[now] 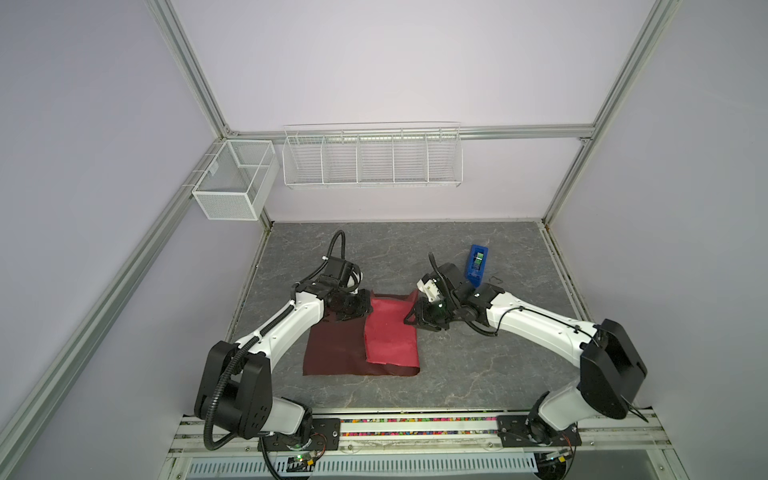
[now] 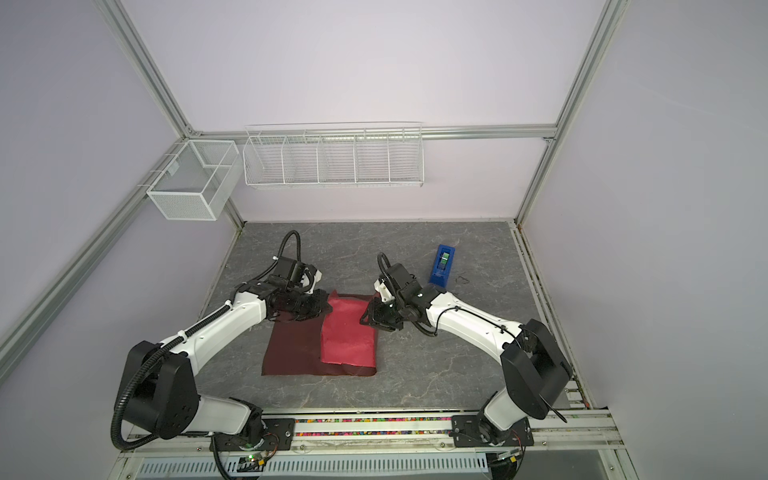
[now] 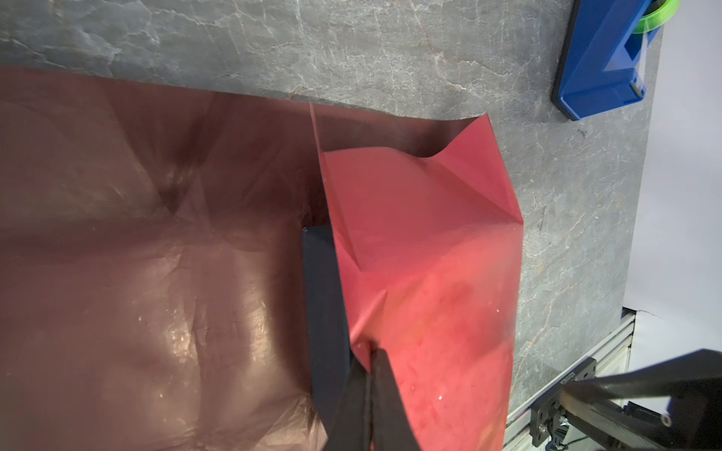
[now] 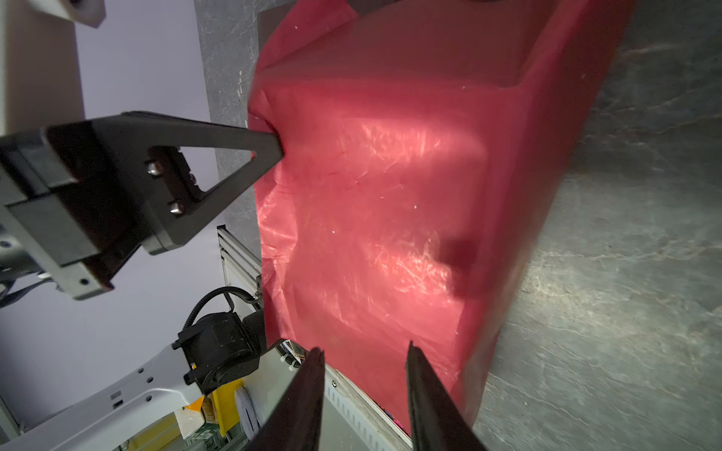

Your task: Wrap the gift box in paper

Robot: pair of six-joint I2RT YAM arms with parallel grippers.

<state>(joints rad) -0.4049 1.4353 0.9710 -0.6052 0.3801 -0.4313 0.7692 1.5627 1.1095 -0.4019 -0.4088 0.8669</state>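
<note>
Your left claw point(image 3: 369, 351) is pressed together on the paper point(image 1: 390, 332), pinching the edge of the lighter red flap that's folded over the gift box point(image 3: 324, 312). Only a dark navy strip of the box shows, in the left wrist view, btw the flap and the darker maroon sheet it sits on, mid-table point(image 1: 478, 374). Your right claw point(image 4: 363, 349) stands spread at the opposite, paper-draped side of the box; can't tell whether its fingers touch the paper. The rest of the sheet lies flat to the left of the box. A blue tape dispenser point(image 1: 476, 266) w/ green roll stands apart, behind the right arm.
</note>
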